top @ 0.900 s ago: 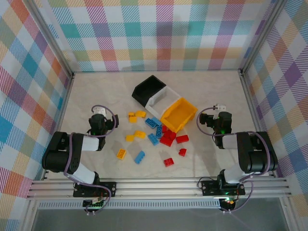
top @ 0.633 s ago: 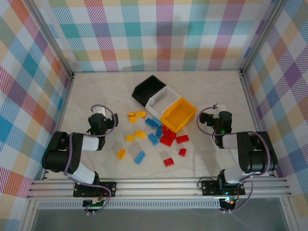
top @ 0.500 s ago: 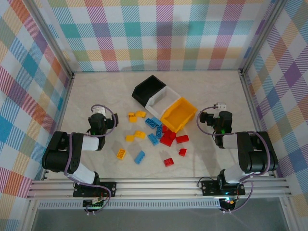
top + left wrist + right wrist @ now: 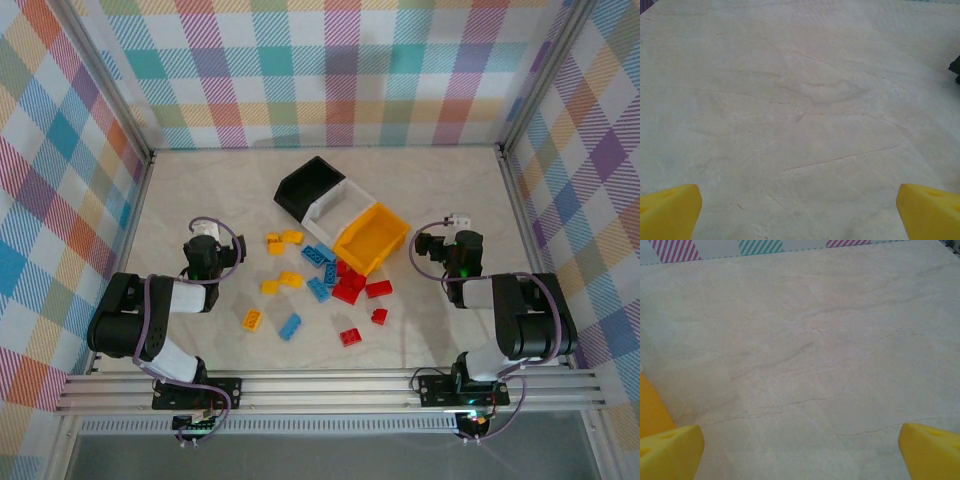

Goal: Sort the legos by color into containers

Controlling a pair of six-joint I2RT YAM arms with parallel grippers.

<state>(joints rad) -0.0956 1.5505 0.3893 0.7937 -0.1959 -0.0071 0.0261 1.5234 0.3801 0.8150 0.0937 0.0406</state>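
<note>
Both jaws stand spread wide, gripping nothing: the left gripper (image 4: pixel 800 212) and the right gripper (image 4: pixel 800 450) each hang low over the pale marbled tabletop (image 4: pixel 200 190). Mid-table sits a diagonal row of joined open-top plastic bins (image 4: pixel 343 213): black bin (image 4: pixel 308 185), white bin (image 4: pixel 336 208), yellow-orange bin (image 4: pixel 372 238). The small studded plastic bricks (image 4: pixel 318 290) lie loose just in front, between the arms: red bricks (image 4: pixel 350 288) touching the yellow-orange bin, light blue bricks (image 4: pixel 320 256) beside them, yellow-orange bricks (image 4: pixel 283 239) leftmost.

Loose legos (image 4: pixel 348 290) below three joined containers (image 4: pixel 330 207)
Scattered red, blue and yellow at mid-frame; black, white, yellow-orange in a diagonal row just above.
</note>
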